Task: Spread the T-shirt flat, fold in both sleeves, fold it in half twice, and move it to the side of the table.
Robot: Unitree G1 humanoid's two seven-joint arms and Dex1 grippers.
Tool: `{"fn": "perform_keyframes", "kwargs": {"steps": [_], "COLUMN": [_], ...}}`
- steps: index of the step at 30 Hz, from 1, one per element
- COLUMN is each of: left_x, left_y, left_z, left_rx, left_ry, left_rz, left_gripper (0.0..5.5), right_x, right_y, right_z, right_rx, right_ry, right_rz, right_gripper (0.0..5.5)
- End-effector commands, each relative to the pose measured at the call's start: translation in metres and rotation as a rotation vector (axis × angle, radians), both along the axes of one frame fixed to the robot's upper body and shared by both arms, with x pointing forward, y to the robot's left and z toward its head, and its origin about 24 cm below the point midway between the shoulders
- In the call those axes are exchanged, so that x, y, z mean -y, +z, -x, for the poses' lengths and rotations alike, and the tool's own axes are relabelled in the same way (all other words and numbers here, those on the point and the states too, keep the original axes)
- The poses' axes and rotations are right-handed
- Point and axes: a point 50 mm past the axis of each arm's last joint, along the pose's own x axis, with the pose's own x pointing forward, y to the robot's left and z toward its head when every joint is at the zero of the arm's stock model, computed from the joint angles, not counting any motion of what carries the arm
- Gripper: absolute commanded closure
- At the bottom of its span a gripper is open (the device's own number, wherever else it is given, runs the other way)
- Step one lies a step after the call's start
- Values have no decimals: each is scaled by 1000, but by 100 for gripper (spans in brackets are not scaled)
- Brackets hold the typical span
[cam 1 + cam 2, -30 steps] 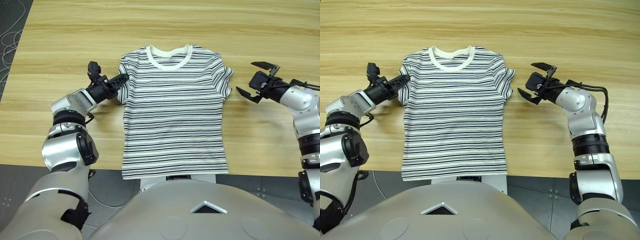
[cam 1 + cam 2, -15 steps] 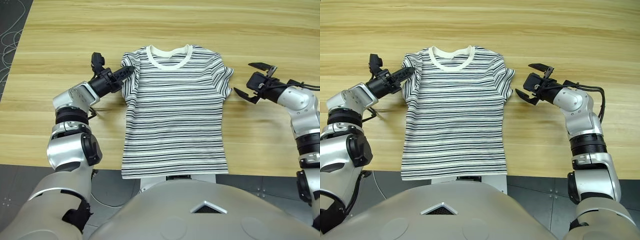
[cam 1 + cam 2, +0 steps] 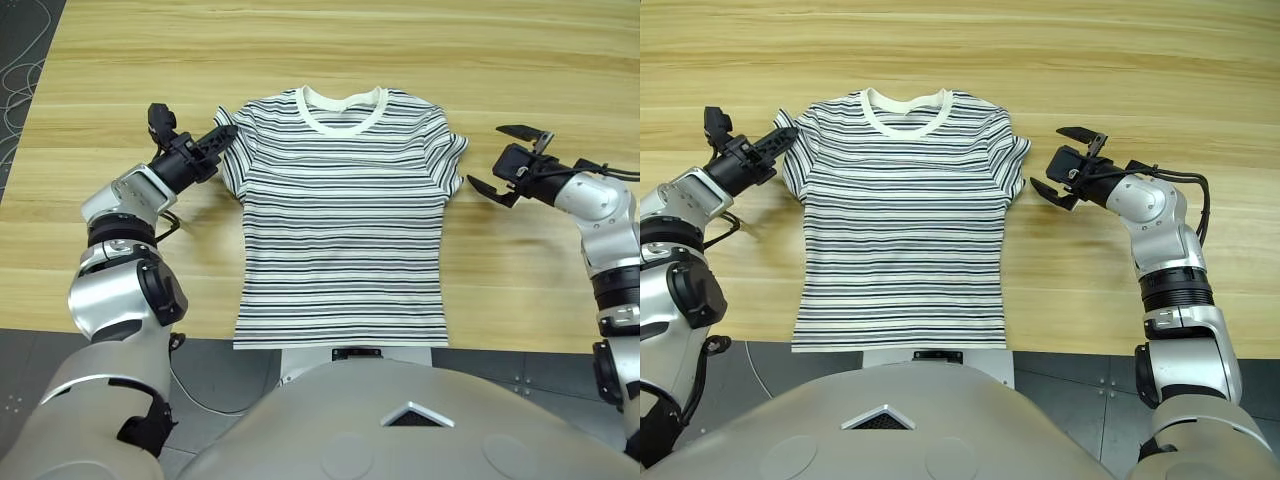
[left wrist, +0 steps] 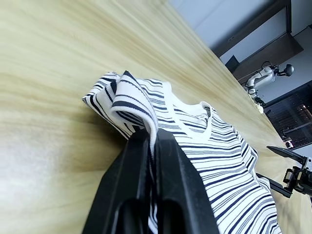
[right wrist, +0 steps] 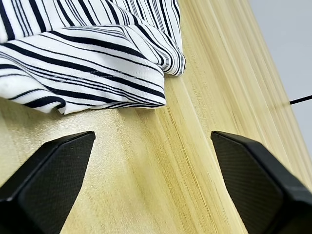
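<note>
Now the left gripper (image 3: 222, 135) is pinching the T-shirt (image 3: 340, 230) by its left sleeve (image 3: 234, 152), fingers closed on the cloth. The shirt is lying mid-table (image 3: 120, 60), collar far, hem at the near edge. Just right of the right sleeve (image 3: 450, 160), the right gripper (image 3: 505, 160) is holding its fingers wide apart.

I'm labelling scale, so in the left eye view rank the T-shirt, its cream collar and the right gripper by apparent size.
1. T-shirt, by far the largest.
2. The open right gripper.
3. The cream collar, a thin band and the smallest.
</note>
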Motion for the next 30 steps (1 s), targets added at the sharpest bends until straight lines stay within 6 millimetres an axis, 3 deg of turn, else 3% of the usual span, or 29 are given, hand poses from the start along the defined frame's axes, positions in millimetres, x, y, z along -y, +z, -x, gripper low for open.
{"fn": "perform_keyframes", "kwargs": {"steps": [1,6,14,20,30], "left_x": [1,26,89,113,129], "left_y": [18,18,-6,-23,-13], "left_z": [-10,-15,-16,-12,-5], "left_rx": [81,101,19,-19,48], "left_ry": [-31,-136,-360,-435,-582], "left_rz": [-12,2,-41,-110,-19], "left_gripper": [539,539,539,539,369], "right_x": [-2,-3,-4,-7,-12], "right_y": [2,1,0,-1,-2], "right_z": [-2,-3,-3,-5,-14], "right_rx": [3,1,1,4,6], "right_ry": [15,15,21,26,44], "right_rz": [-1,-3,-4,-10,-14], "right_gripper": [109,109,109,109,109]}}
